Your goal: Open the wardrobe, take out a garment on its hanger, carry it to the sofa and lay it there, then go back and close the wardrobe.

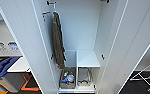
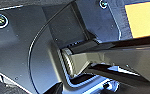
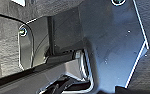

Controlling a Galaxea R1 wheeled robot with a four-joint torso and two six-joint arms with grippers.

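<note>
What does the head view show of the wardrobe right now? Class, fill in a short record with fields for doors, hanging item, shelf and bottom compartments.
doors: wardrobe stands open, both doors swung wide
hanging item: one long dark olive-brown garment on the left side
maroon jacket: none seen hanging inside
shelf: white shelf on the lower right, bare
bottom compartments: two baskets, the left basket holding mixed items, the right basket contents unclear

Bright even light, soft blur, edges bowed
</note>
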